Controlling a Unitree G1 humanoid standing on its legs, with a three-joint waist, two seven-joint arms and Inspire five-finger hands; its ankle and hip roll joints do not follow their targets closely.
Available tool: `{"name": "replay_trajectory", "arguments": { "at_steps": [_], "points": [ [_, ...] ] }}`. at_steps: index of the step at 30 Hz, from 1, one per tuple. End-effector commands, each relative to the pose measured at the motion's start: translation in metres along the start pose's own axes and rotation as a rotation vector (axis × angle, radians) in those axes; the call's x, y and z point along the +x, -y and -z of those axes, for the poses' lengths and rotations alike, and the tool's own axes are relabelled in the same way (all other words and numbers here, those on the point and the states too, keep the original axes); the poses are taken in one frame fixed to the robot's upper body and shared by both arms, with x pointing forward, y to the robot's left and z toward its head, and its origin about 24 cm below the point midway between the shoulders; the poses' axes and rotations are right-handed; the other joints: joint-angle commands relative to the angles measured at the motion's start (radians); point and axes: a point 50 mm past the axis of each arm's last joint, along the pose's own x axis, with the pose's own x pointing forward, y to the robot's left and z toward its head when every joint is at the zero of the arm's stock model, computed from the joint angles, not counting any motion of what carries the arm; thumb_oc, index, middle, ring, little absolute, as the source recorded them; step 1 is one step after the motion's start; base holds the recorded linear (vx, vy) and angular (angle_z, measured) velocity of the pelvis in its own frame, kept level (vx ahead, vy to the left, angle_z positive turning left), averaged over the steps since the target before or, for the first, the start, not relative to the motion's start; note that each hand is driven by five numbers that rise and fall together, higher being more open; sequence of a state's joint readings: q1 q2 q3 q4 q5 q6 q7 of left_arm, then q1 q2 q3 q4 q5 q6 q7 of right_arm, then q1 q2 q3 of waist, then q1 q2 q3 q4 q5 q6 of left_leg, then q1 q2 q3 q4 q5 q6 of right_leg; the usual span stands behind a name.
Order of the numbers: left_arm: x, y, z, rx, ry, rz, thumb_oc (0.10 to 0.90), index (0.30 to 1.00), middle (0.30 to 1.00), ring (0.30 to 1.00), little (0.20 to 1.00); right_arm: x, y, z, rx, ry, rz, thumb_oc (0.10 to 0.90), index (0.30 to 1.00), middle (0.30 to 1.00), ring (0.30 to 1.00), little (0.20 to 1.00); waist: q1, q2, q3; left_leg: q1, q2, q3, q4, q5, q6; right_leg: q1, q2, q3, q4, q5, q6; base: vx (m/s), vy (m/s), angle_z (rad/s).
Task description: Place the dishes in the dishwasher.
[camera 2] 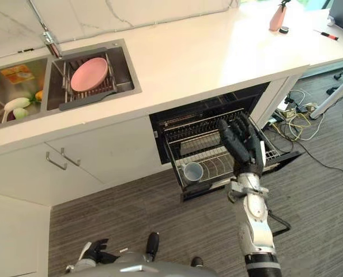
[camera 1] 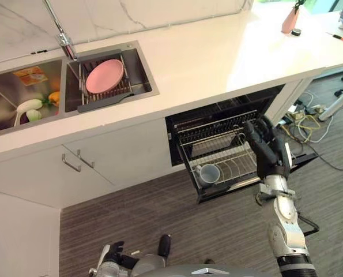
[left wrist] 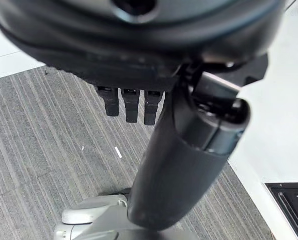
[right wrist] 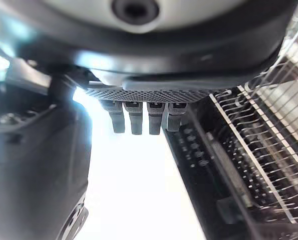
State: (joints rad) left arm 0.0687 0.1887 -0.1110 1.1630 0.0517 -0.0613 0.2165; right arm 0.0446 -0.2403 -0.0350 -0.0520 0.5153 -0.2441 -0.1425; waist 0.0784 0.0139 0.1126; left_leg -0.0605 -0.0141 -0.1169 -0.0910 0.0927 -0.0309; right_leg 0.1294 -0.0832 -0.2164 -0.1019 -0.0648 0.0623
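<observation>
1. One pink plate [camera 1: 105,75] stands in the sink rack [camera 1: 123,94], its lower edge in plain view
2. One cup [camera 1: 209,173] sits in the pulled-out dishwasher rack [camera 1: 232,161]
3. Right hand [camera 1: 267,147] over it, fingers straight, empty
4. Left hand [left wrist: 131,102] low, relaxed, empty

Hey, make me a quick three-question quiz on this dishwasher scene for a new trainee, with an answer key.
1. True or false: the pink plate is already in the dishwasher rack.
2. Which dish sits in the rack? A bowl, B cup, C pan.
3. Which hand is raised over the rack, and are its fingers straight or curled?

Key:
1. False; it stands in the sink drainer.
2. B, the cup.
3. The right hand; straight, holding nothing.
</observation>
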Motion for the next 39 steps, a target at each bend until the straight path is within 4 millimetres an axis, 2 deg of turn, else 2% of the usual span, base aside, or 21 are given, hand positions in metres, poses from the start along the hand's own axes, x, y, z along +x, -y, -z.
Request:
{"name": "replay_trajectory", "arguments": {
  "at_steps": [1,2,3,6,7,8,9,11,14,17,19,21,22,23,24,25,26,27,28,34,39],
  "points": [
    [0.003,-0.012,0.005,0.032,-0.02,-0.038,0.8,0.9,0.9,0.9,0.9,0.016,-0.027,-0.085,0.086,0.478,-0.147,0.8,0.9,0.9,0.9,0.9,0.057,-0.009,-0.005,0.047,0.02,-0.058,0.004,-0.035,-0.048,-0.025,-0.032,-0.043,0.027,0.036,0.063,-0.02,-0.045,0.11],
    [0.003,-0.012,0.005,0.032,-0.019,-0.038,0.8,0.9,0.9,0.9,0.9,0.016,-0.027,-0.085,0.086,0.478,-0.146,0.8,0.9,0.9,0.9,0.9,0.056,-0.009,-0.005,0.046,0.02,-0.061,0.004,-0.035,-0.048,-0.025,-0.031,-0.045,0.027,0.035,0.063,-0.14,-0.043,0.15],
    [0.004,-0.013,-0.002,0.043,0.009,-0.041,0.8,0.9,0.9,0.9,0.9,0.018,-0.032,-0.098,0.072,0.547,-0.148,0.8,0.9,0.9,0.9,0.9,0.081,0.003,0.018,-0.001,0.019,-0.09,0.004,0.017,-0.077,-0.029,-0.028,-0.092,0.026,0.031,0.055,-0.13,-0.022,0.22],
    [0.006,-0.013,-0.012,0.033,0.037,-0.045,0.8,0.9,0.9,0.9,0.9,0.02,-0.033,-0.107,0.039,0.588,-0.15,0.8,0.9,0.9,0.9,0.9,0.077,0.004,0.03,-0.052,-0.001,-0.121,0.004,0.029,-0.087,-0.042,-0.039,-0.159,0.029,0.021,0.046,-0.16,-0.034,0.88],
    [0.006,-0.011,-0.018,0.024,0.053,-0.046,0.8,0.9,0.9,0.9,0.9,0.023,-0.031,-0.114,0.004,0.619,-0.137,0.8,0.9,0.9,0.9,0.9,0.056,0.01,0.033,-0.092,0.009,-0.044,0.004,0.057,-0.092,-0.053,-0.05,-0.199,0.025,0.028,0.054,-0.17,0.066,1.32],
    [0.007,-0.008,-0.023,0.016,0.069,-0.04,0.8,0.9,0.9,0.9,0.9,0.025,-0.032,-0.118,-0.013,0.639,-0.125,0.8,0.9,0.9,0.9,0.9,0.034,0.01,0.039,-0.117,0.031,0.078,0.009,0.072,-0.091,-0.062,-0.062,-0.22,0.025,0.035,0.062,-0.13,0.174,2.31],
    [0.007,-0.006,-0.028,-0.031,0.078,-0.053,0.8,0.9,0.9,0.9,0.9,0.026,-0.033,-0.125,-0.043,0.677,-0.116,0.8,0.9,0.9,0.9,0.9,-0.007,-0.008,0.036,-0.121,0.143,0.331,0.017,0.07,-0.097,-0.06,-0.101,-0.26,0.022,0.049,0.092,-0.12,0.157,2.27],
    [0.006,-0.006,-0.024,-0.04,0.064,-0.059,0.8,0.9,0.9,0.9,0.9,0.027,-0.033,-0.124,-0.054,0.672,-0.111,0.8,0.9,0.9,0.9,0.9,0.004,-0.001,0.037,-0.108,0.166,0.367,0.019,0.082,-0.094,-0.063,-0.107,-0.283,0.024,0.072,0.095,-0.01,0.11,1.39],
    [0.002,-0.009,0.004,-0.046,-0.024,-0.089,0.8,0.9,0.9,0.9,0.9,0.022,-0.025,-0.116,-0.064,0.645,-0.062,0.8,0.9,0.9,0.9,0.9,0.031,-0.002,0.017,-0.084,0.194,0.32,0.024,0.083,-0.111,-0.017,-0.123,-0.306,0.028,0.072,0.103,0.19,0.152,0.24],
    [0.001,-0.01,0.009,-0.027,-0.043,-0.09,0.8,0.9,0.9,0.9,0.9,0.019,-0.02,-0.114,-0.085,0.643,-0.019,0.8,0.9,0.9,0.9,0.9,0.031,-0.002,0.004,-0.064,0.187,0.333,0.011,0.058,-0.103,0.003,-0.148,-0.328,0.034,0.078,0.115,0.12,0.219,0.22],
    [0.002,-0.009,0.007,-0.029,-0.044,-0.097,0.8,0.9,0.9,0.9,0.9,0.018,-0.016,-0.116,-0.183,0.66,0.035,0.8,0.9,0.9,0.9,0.9,0.033,-0.007,-0.011,-0.052,0.128,0.322,0.004,0.018,-0.068,0.009,-0.219,-0.36,0.084,0.101,0.135,0.16,0.341,0.41],
    [0.004,-0.015,0.004,-0.012,-0.042,-0.117,0.8,0.9,0.9,0.9,0.9,0.016,-0.015,-0.116,-0.221,0.67,0.072,0.8,0.9,0.9,0.9,0.9,0.023,-0.013,-0.014,-0.034,0.09,0.315,0.004,-0.01,-0.041,0.009,-0.266,-0.354,0.181,0.085,0.135,0.21,0.298,0.55],
    [0.004,-0.016,0.003,0.003,-0.039,-0.119,0.8,0.9,0.9,0.9,0.9,0.016,-0.016,-0.117,-0.239,0.68,0.078,0.8,0.9,0.9,0.9,0.9,0.016,-0.014,-0.012,-0.022,0.072,0.308,0.004,-0.022,-0.025,-0.006,-0.281,-0.331,0.252,0.087,0.128,0.29,0.372,0.44],
    [0.005,-0.023,0.001,0.033,-0.028,-0.134,0.8,0.9,0.9,0.9,0.9,0.016,-0.023,-0.116,-0.249,0.685,0.068,0.8,0.9,0.9,0.9,0.9,-0.019,-0.006,0.005,0.016,0.061,0.297,0.004,-0.046,0.001,-0.07,-0.285,-0.264,0.421,0.109,0.118,0.21,0.303,0.35],
    [0.005,-0.023,0.0,0.032,-0.028,-0.135,0.8,0.9,0.9,0.9,0.9,0.016,-0.024,-0.116,-0.248,0.685,0.067,0.8,0.9,0.9,0.9,0.9,-0.014,-0.009,0.006,0.015,0.058,0.304,0.004,-0.047,0.003,-0.082,-0.292,-0.253,0.436,0.103,0.119,0.2,0.315,0.37],
    [0.005,-0.025,0.002,0.046,-0.03,-0.135,0.8,0.9,0.9,0.9,0.9,0.017,-0.027,-0.115,-0.269,0.684,0.058,0.8,0.9,0.9,0.9,0.9,-0.031,0.001,0.02,0.037,0.067,0.306,0.004,-0.058,0.006,-0.133,-0.258,-0.224,0.482,0.096,0.119,0.14,0.185,0.29],
    [0.006,-0.027,0.002,0.046,-0.03,-0.143,0.8,0.9,0.9,0.9,0.9,0.017,-0.027,-0.114,-0.283,0.676,0.056,0.8,0.9,0.9,0.9,0.9,-0.058,0.007,0.033,0.058,0.071,0.294,0.004,-0.068,0.005,-0.204,-0.194,-0.145,0.495,0.075,0.113,0.22,0.209,0.04],
    [0.005,-0.027,0.002,0.049,-0.032,-0.141,0.8,0.9,0.9,0.9,0.9,0.017,-0.026,-0.114,-0.288,0.672,0.056,0.8,0.9,0.9,0.9,0.9,-0.065,0.009,0.039,0.073,0.073,0.295,0.004,-0.076,0.004,-0.243,-0.163,-0.111,0.49,0.064,0.11,0.31,0.091,-0.33],
    [0.005,-0.026,0.002,0.073,-0.031,-0.128,0.8,0.9,0.9,0.9,0.9,0.015,-0.024,-0.112,-0.271,0.664,0.067,0.8,0.9,0.9,0.9,0.9,-0.081,0.005,0.043,0.08,0.067,0.286,0.004,-0.08,0.002,-0.269,-0.108,-0.078,0.389,0.062,0.089,0.23,0.026,-0.36],
    [0.005,-0.027,0.007,0.119,-0.049,-0.112,0.8,0.9,0.9,0.9,0.9,0.011,-0.019,-0.107,-0.293,0.647,0.113,0.8,0.9,0.9,0.9,0.9,-0.099,-0.018,0.029,0.123,0.067,0.296,0.004,-0.119,-0.008,-0.285,-0.084,-0.089,0.182,0.152,0.112,0.21,-0.044,0.2],
    [0.005,-0.016,0.001,0.119,-0.018,-0.09,0.8,0.9,0.9,0.9,0.9,0.011,-0.022,-0.112,-0.33,0.677,0.084,0.8,0.9,0.9,0.9,0.9,-0.107,-0.01,-0.004,0.174,0.071,0.306,0.004,-0.138,-0.017,-0.22,-0.068,-0.073,0.088,0.154,0.102,0.19,-0.089,-0.21]
  ]
}}
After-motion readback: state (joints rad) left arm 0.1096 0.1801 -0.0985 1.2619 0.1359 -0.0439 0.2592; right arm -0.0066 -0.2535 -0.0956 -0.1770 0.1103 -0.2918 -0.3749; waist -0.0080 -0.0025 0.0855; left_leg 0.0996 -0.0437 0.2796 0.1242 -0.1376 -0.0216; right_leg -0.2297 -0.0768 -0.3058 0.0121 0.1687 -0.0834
